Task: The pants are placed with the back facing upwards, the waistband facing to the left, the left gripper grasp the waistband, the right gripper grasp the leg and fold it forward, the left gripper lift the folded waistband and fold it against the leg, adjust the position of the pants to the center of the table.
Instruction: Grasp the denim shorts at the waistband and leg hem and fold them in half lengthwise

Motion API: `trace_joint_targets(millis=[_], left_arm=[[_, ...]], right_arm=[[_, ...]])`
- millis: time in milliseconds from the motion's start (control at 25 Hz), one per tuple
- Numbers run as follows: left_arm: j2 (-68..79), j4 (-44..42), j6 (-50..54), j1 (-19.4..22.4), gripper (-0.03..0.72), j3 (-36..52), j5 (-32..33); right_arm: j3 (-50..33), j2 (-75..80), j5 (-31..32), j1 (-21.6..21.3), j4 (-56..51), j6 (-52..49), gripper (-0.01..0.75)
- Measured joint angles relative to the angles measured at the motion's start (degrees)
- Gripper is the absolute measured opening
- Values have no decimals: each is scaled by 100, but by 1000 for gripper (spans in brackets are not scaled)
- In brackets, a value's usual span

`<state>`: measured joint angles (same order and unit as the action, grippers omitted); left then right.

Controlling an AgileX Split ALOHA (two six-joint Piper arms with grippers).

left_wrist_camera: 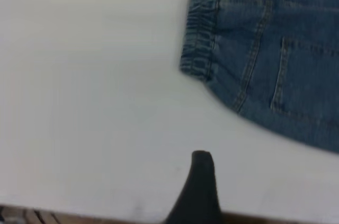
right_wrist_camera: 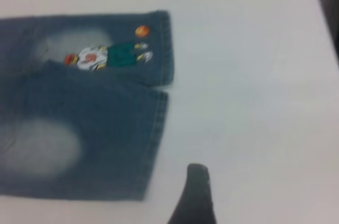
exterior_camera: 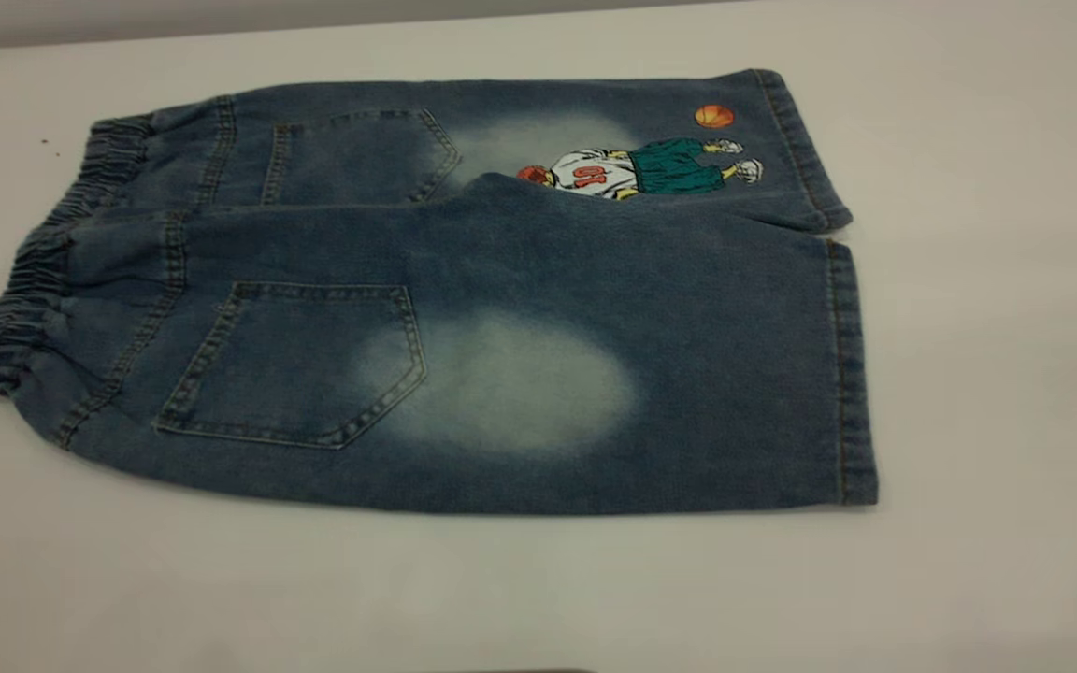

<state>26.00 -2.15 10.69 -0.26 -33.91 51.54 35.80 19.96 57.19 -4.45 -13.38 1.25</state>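
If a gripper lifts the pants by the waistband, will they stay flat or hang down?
Probably hang: the pants lie limp, with one leg overlapping the other. The gathered waistband looks stretchy and may give. Denim likely drags rather than slides on the table.

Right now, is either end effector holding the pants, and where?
Nothing is held. The pants lie flat on the table. The left end effector hovers off the waistband; the right end effector sits beside the leg hem.

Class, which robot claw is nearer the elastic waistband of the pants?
Left. The left claw hovers over bare table just short of the waistband; the right claw sits at the opposite end, beside the leg hems.
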Motion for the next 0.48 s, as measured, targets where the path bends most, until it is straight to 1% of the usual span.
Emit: trace_joint_targets(millis=[160,280,360,480], left_arm=[[1813,0,344,0,584,-92,-1237],[3191,-5,486,0,584,-306,-1950],[4086,-5,498,0,584,-572,-2265],[5391,-5,446,0,584,-1017,-2536]], right_arm=[[278,1489,-272,0,-418,437,549],[309,2331,-520,0,-697,796,549],[309,2761,-649,0,-838,1087,549],[309,3230,-704,0,-1067,1464,549]])
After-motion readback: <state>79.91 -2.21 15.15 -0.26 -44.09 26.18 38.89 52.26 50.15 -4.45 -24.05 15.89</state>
